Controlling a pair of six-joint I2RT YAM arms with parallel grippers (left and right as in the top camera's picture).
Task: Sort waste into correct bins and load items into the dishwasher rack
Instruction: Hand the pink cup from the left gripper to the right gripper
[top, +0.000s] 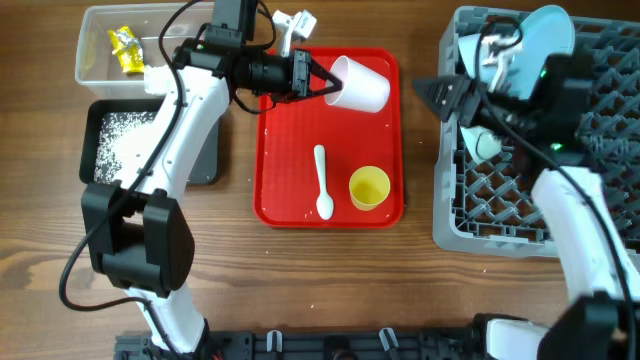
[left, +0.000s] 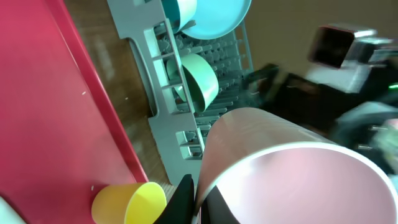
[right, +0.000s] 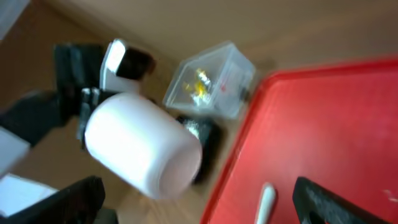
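Pink cup (left: 280, 180), red tray (top: 290, 150), wooden table (top: 330, 280)

Robot lab bench, staged as a kitchen clean-up. Wood-grain table (top: 330, 270), with the white-and-black left arm (top: 185, 110) and right arm (top: 590, 235) rising from a black rail (top: 330, 345) at the near edge, cables exposed. Props are plastic kitchenware: grey dishwasher rack (top: 490, 215) with a light-blue plate (top: 548, 30) stood in it, red serving tray (top: 290, 150) carrying a yellow cup (top: 368, 187) and white spoon (top: 321, 180), pink cup (top: 360, 85), clear tub (top: 95, 50) with snack wrappers (top: 125, 48), black tray (top: 205, 160) with rice (top: 120, 140).
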